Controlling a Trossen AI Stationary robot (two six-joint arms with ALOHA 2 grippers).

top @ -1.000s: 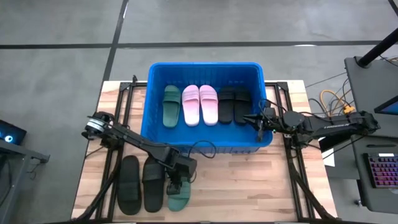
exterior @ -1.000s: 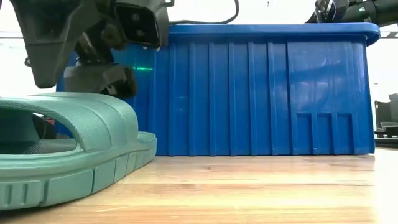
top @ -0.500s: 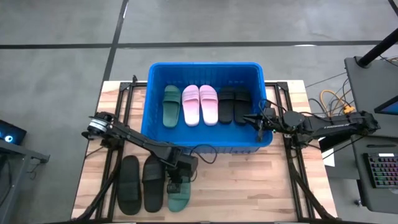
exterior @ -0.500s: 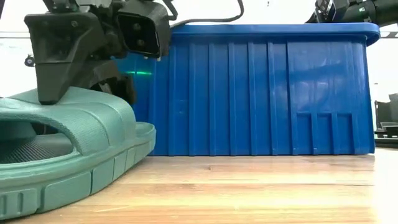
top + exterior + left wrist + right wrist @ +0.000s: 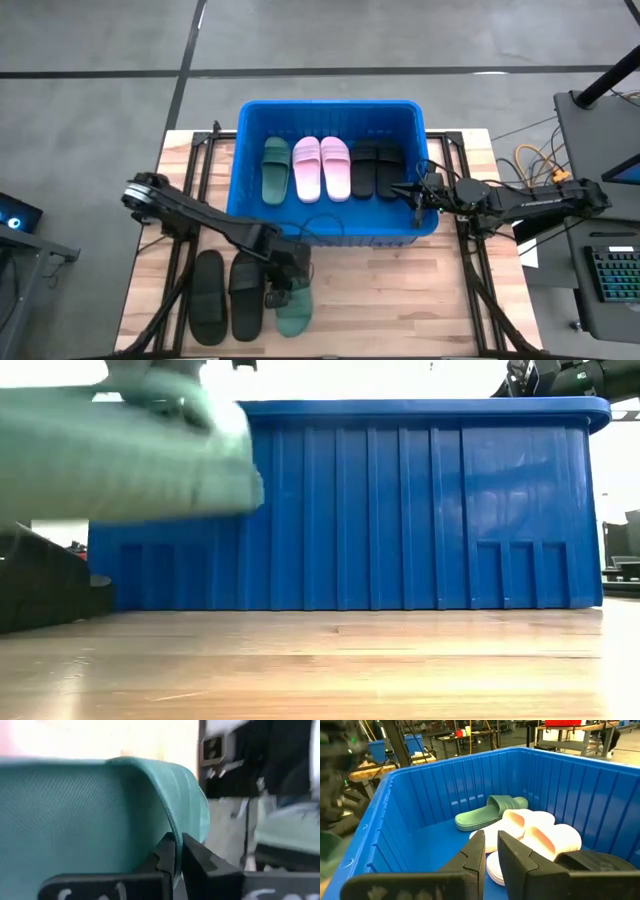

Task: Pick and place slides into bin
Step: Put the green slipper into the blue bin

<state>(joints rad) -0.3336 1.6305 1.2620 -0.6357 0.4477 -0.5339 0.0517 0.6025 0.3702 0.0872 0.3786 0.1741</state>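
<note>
While pinched by left fingers (image 5: 176, 851), ribbed green rubber slide (image 5: 100, 815)

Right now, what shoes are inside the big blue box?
Inside the blue box lie one green sandal, two pink sandals and two black sandals, side by side. The box floor under them is bare.

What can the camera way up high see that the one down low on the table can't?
Only the high view looks inside the bin: one green slide, the pink pair and a black pair. It also shows two black slides on the table.

Only the low view shows the bin's ribbed outer wall and the lifted green slide's underside, clear of the table.

Both show the blue bin and that green slide, held by the left gripper.
</note>
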